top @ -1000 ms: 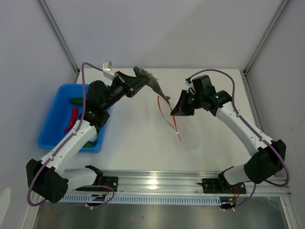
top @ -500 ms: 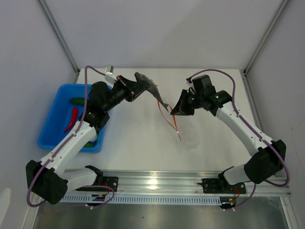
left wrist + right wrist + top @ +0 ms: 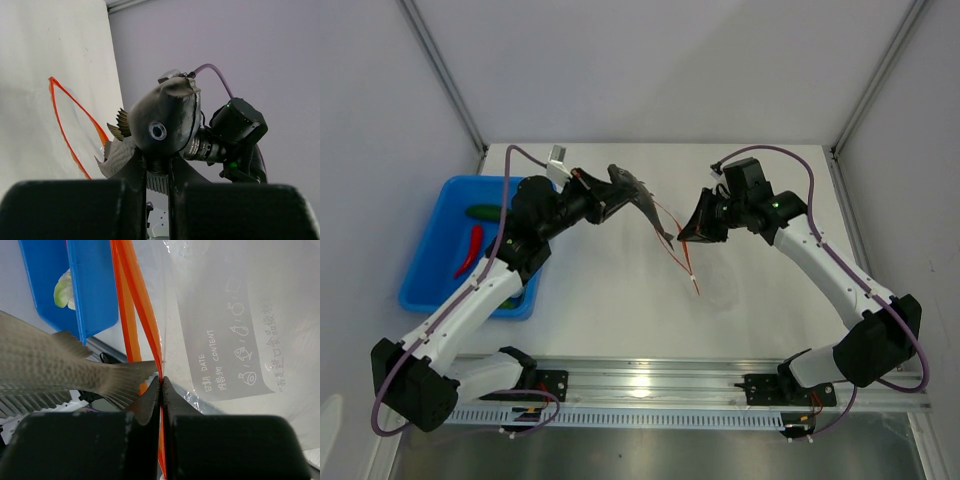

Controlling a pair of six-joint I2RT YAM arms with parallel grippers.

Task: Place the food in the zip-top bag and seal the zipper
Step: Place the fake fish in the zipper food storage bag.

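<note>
1. The left hand (image 3: 603, 200) is closed to a narrow gap on a grey toy fish (image 3: 632, 188), gripping it just under the head and holding it up over the middle of the bench (image 3: 600, 300).
2. The fish slants down to the right, and its tail tip sits just beside the bag's mouth and the right hand's fingertips.
3. The right hand (image 3: 692, 233) is pinched fully shut on the zipper (image 3: 681, 256). The strip gapes into an open loop.
4. The zip-top bag (image 3: 720, 285) trails from that grip toward the near edge, right of centre.
5. A blue tray (image 3: 432, 272) at the bench's left edge holds a cucumber (image 3: 483, 212), a red chili (image 3: 470, 250) and a leafy vegetable (image 3: 62, 290).
</note>
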